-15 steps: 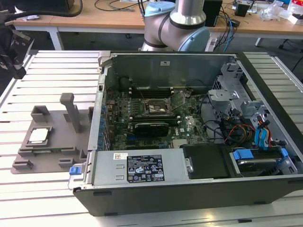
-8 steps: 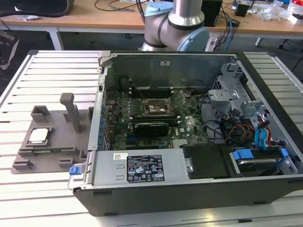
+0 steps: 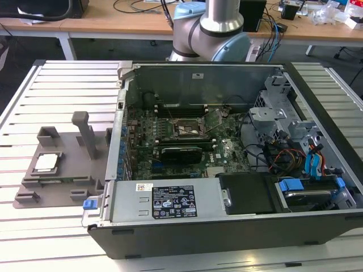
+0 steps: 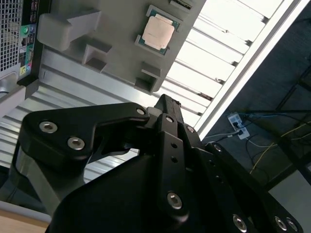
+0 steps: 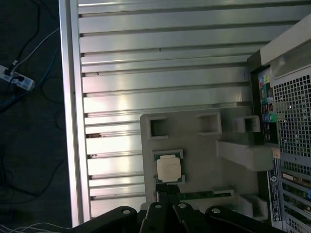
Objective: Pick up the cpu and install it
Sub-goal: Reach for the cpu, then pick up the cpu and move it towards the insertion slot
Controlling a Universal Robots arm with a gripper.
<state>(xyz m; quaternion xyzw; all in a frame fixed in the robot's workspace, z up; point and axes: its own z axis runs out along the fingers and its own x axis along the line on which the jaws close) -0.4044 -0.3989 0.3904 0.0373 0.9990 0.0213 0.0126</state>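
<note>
One cpu (image 3: 46, 162) lies on the grey fixture plate (image 3: 68, 165) at the exterior view's left, beside the computer case (image 3: 198, 79). My gripper (image 5: 164, 188) is pressed together, empty, apart from it.

We look down on a slatted metal bench (image 5: 160, 43) carrying a grey fixture plate (image 5: 204, 145) with raised posts and square pockets. The cpu (image 5: 169, 168) lies flat in a nest on that plate, silvery top up. Our black hand (image 5: 163, 194) has its fingers drawn together, tips well above the cpu, holding nothing. The computer case's perforated rear panel (image 5: 291, 111) adjoins the plate. Beyond the bench's rim, cables (image 5: 43, 41) and a power strip (image 5: 17, 77) lie on the dark floor (image 5: 29, 145).
</note>
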